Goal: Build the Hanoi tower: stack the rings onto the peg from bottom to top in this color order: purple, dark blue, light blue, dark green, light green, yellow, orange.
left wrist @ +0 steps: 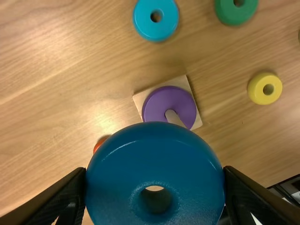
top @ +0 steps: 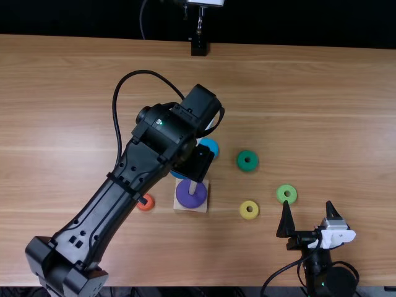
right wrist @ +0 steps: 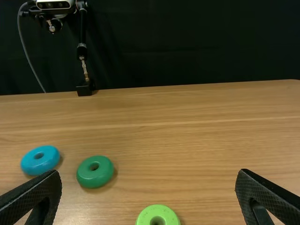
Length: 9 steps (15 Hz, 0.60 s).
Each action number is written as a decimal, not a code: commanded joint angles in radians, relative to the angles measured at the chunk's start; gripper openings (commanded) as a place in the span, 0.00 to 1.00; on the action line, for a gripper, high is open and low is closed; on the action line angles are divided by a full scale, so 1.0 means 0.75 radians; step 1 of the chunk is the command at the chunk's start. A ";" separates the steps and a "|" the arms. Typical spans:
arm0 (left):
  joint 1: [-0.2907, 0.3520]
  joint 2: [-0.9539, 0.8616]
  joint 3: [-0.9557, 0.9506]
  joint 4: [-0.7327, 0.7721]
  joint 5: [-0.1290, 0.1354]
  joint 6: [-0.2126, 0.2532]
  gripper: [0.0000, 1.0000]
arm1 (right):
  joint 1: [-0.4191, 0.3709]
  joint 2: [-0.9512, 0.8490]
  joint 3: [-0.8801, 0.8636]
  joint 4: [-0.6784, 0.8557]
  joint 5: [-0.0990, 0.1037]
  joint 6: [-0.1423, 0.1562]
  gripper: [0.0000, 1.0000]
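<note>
My left gripper (top: pixel 197 163) is over the table just behind the peg's square base (top: pixel 202 208), where the purple ring (top: pixel 190 199) lies around the peg (top: pixel 192 187). In the left wrist view, my left gripper (left wrist: pixel 154 174) is shut on the dark blue ring (left wrist: pixel 154 159), its hole facing the camera; the purple ring (left wrist: pixel 161 101) and tilted-looking peg (left wrist: pixel 173 117) appear beyond it. My right gripper (top: pixel 308 211) stands open near the front right; in its wrist view, the right gripper (right wrist: pixel 149 176) has its fingers wide apart.
Loose on the table are the light blue ring (top: pixel 210 146), dark green ring (top: pixel 247 161), light green ring (top: pixel 286 193), yellow ring (top: pixel 249 210) and orange ring (top: pixel 146 202). The left arm spans the table's left side. A black stand (top: pixel 199 47) is at the far edge.
</note>
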 commanded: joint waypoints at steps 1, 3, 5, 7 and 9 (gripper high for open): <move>-0.025 0.026 0.060 -0.006 0.007 -0.030 0.00 | -0.009 -0.002 -0.013 -0.026 -0.003 0.004 1.00; -0.054 0.028 0.058 -0.006 0.005 -0.079 0.00 | -0.009 -0.002 -0.013 -0.026 -0.003 0.004 1.00; -0.072 0.030 0.058 -0.006 0.005 -0.086 0.00 | -0.009 -0.002 -0.013 -0.026 -0.003 0.004 1.00; -0.080 0.030 0.058 -0.006 0.005 -0.089 0.00 | -0.009 -0.002 -0.013 -0.026 -0.003 0.004 1.00; -0.087 0.030 0.056 -0.006 0.005 -0.091 0.00 | -0.009 -0.002 -0.013 -0.026 -0.003 0.004 1.00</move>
